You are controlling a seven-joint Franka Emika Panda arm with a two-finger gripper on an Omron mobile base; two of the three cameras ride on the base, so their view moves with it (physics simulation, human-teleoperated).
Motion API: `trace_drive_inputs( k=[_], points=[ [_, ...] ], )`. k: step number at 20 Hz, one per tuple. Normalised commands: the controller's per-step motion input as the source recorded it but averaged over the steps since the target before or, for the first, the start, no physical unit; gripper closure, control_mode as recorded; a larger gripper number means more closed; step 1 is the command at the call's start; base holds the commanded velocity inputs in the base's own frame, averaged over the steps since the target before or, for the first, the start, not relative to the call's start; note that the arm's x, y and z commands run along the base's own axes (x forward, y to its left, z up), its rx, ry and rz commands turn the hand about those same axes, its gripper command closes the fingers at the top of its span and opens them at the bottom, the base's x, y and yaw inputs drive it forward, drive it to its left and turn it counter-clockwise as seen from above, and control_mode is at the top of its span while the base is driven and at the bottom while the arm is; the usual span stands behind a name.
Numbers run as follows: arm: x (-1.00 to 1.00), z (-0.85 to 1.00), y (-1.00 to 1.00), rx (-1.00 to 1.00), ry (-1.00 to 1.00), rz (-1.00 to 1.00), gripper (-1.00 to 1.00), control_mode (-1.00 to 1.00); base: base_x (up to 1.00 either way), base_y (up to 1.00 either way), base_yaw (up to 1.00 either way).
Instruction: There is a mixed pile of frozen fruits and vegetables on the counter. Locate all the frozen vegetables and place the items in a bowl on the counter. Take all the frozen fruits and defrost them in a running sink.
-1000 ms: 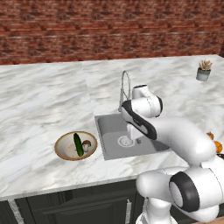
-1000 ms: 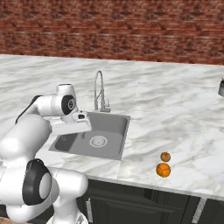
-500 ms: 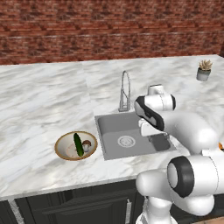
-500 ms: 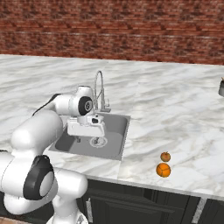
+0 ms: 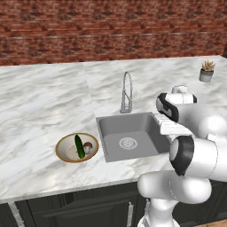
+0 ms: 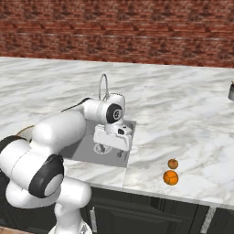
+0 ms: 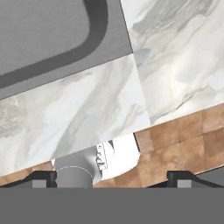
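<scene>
The bowl [image 5: 61, 142] stands on the counter [image 5: 44, 88] left of the sink [image 5: 128, 135]. In it lie the dark green cucumber [image 5: 79, 146] and the brown-capped mushroom [image 5: 88, 146]. Two small orange fruits [image 6: 172, 163] [image 6: 170, 177] sit near the counter's front edge, right of the sink [image 6: 87, 153]. My gripper [image 6: 119, 150] hangs open and empty over the sink's right front corner, well left of the fruits. In the hand view the gripper [image 7: 111, 177] has its tips wide apart above the sink's corner [image 7: 43, 26] and the marble counter [image 7: 87, 109].
A tall curved faucet [image 5: 127, 93] rises behind the basin. A small grey plant pot [image 5: 205, 72] stands at the far right by the brick wall. Past the counter's front edge the hand view looks down on a wooden floor [image 7: 183, 135].
My arm has swung right, from the sink's left side across the basin to its right front corner. The gripper stayed empty. Bowl and fruits have not moved.
</scene>
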Motion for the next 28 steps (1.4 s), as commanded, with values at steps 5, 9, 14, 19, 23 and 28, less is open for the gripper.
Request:
trace_drive_inputs(
  k=[5,9,14,19,23,28],
  points=[
    [-0.02,-0.03,-0.86,0.00,0.07,-0.04,-1.00,-1.00,0.00,0.00,0.00],
    [0.00,-0.13,-0.59,-0.02,0.00,0.00,-1.00,-1.00,0.00,0.00,0.00],
    [-0.05,-0.17,-0.65,0.00,0.00,0.00,-1.00,-1.00,0.00,0.00,0.00],
    [-0.05,-0.06,-0.61,0.00,0.00,0.03,-1.00,-1.00,0.00,0.00,0.00],
    [-0.01,0.00,-0.57,0.00,-0.02,0.11,-1.00,-1.00,0.00,0.00,0.00],
    [-0.17,0.00,-0.43,0.03,0.00,0.09,-1.00,-1.00,0.00,0.00,0.00]
  ],
)
